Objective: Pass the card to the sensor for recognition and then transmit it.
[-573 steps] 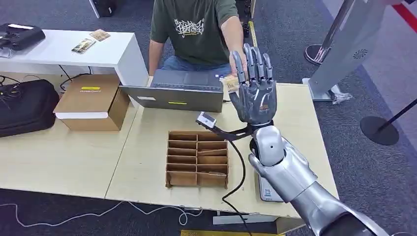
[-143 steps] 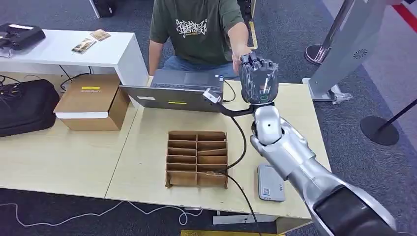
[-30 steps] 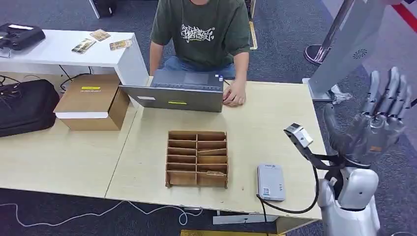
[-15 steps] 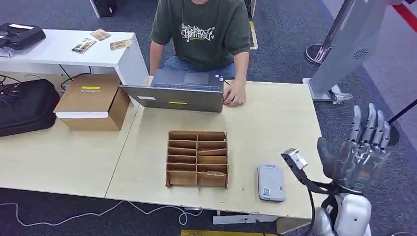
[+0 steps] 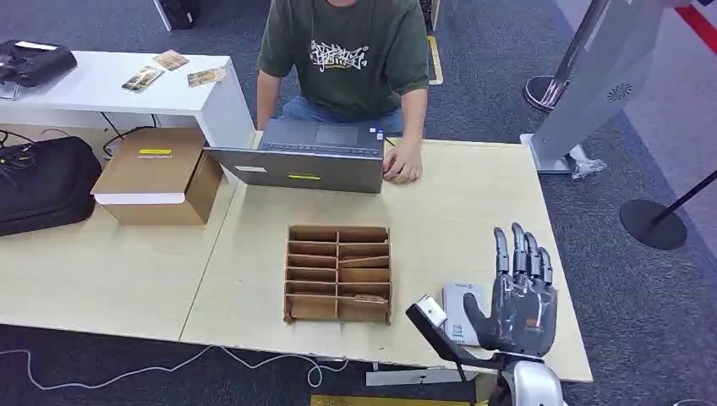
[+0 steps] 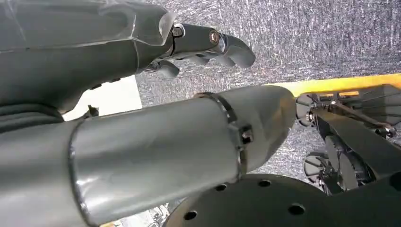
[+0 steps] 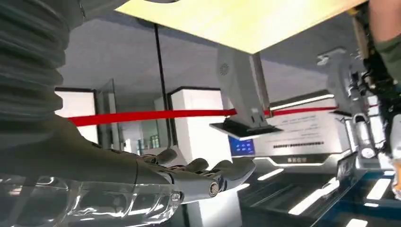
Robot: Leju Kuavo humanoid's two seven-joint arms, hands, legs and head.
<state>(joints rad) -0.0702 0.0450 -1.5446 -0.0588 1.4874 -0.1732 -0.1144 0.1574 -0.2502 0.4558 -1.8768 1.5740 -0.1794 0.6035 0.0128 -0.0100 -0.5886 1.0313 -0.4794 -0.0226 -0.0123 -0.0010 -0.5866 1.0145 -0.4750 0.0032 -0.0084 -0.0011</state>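
Above the table's front right corner, the head view shows the right hand (image 5: 517, 296) upright over the grey card reader (image 5: 462, 311). Its fingers (image 7: 222, 172) are straight, apart, holding nothing. Beside the robot's body, the left hand (image 6: 198, 45) hangs with fingers loosely curled, empty.

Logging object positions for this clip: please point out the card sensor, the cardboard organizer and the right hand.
card sensor (image 5: 457, 296): head view, bare upper left corner of its grey top.
cardboard organizer (image 5: 339, 272): head view, its central divider.
right hand (image 5: 520, 306): head view, its palm.
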